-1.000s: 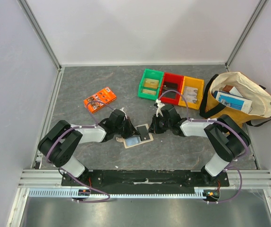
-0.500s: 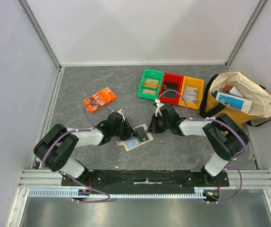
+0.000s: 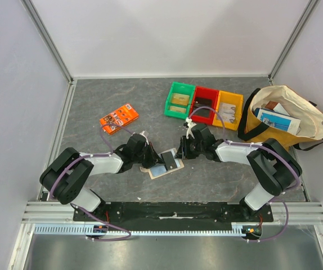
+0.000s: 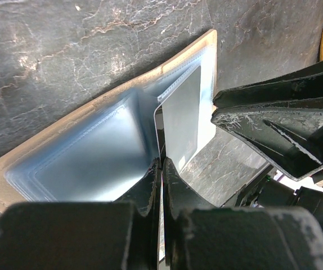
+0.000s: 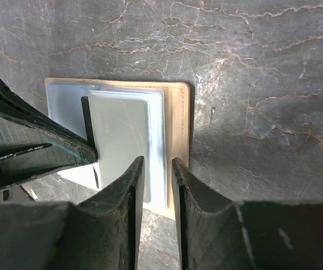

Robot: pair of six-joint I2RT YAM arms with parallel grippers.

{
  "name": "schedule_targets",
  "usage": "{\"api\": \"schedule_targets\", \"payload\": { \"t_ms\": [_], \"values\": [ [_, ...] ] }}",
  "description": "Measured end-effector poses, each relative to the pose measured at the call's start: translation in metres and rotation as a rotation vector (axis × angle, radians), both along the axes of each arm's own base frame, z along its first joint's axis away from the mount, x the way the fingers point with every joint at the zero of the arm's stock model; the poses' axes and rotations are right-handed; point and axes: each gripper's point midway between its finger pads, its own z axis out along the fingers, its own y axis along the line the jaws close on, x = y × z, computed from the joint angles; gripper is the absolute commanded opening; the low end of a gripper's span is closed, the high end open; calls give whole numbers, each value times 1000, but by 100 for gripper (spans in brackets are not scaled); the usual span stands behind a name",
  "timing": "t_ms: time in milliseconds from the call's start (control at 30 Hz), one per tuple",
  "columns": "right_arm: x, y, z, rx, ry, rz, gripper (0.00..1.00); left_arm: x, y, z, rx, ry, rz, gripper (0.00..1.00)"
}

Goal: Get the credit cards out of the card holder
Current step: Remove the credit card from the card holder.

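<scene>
The beige card holder [image 3: 159, 170] lies open on the grey table between my two grippers. In the left wrist view its clear sleeves [image 4: 88, 146] show, with a pale grey card [image 4: 182, 118] partly out. My left gripper [image 4: 161, 163] is shut on that card's near edge. In the top view this dark-edged card [image 3: 171, 159] stands tilted over the holder. My right gripper [image 5: 158, 163] is at the holder's right edge [image 5: 178, 124]. Its jaws are nearly together, with the clear sleeves and tan rim between them. The card [image 5: 119, 135] lies just left of it.
An orange picture packet [image 3: 118, 117] lies at the back left. Green [image 3: 179, 100], red [image 3: 204, 104] and yellow [image 3: 229, 109] bins stand behind the right gripper. A cream and yellow tote bag [image 3: 296, 121] sits at the right. Walls enclose the table.
My left arm has shifted a little to the left and toward me with the card pinched. The card stands more tilted. The right arm has barely moved.
</scene>
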Motion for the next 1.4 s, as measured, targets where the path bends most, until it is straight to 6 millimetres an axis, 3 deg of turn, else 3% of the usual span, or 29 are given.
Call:
{"api": "schedule_targets", "payload": {
  "t_ms": [233, 367, 533, 767, 1000, 1400],
  "values": [
    [-3, 2, 3, 18, 13, 11, 33, 0, 0, 0, 1, 1, 0, 2],
    [0, 0, 2, 9, 5, -15, 39, 0, 0, 0, 2, 2, 0, 2],
    [4, -4, 10, 6, -33, -40, 31, 0, 0, 0, 2, 2, 0, 2],
    [2, 19, 28, 140, -47, 32, 18, 0, 0, 0, 1, 2, -1, 2],
    [-11, 21, -3, 148, 66, 36, 11, -1, 0, -1, 3, 4, 0, 2],
    [-11, 17, -9, 204, 93, -17, 3, -2, 2, -3, 12, 10, 4, 4]
  ]
}}
